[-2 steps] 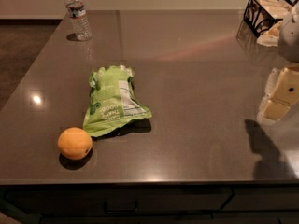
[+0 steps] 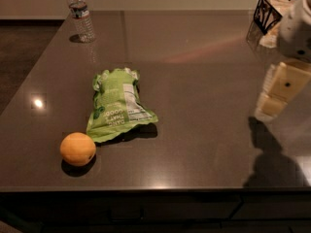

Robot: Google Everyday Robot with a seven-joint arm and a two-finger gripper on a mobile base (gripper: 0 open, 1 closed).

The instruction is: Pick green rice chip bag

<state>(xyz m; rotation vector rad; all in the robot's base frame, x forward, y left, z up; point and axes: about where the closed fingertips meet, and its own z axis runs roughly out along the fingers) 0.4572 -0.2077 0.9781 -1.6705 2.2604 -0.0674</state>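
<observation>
Dark counter (image 2: 204,144): your bag (image 2: 118,106) lies left of centre, long axis running far edge to near edge, orange (image 2: 77,149) just beside its near-left corner. Your gripper (image 2: 278,92) hangs by the right edge, well apart to the bag's right; released or clenched, you can't tell.

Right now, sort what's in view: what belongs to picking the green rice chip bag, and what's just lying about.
Job: green rice chip bag, lying flat, centre-left; gripper, at the right, well apart from the bag.
Lying about: orange beside the bag's near corner; water bottle, far left; wire basket, far right.
</observation>
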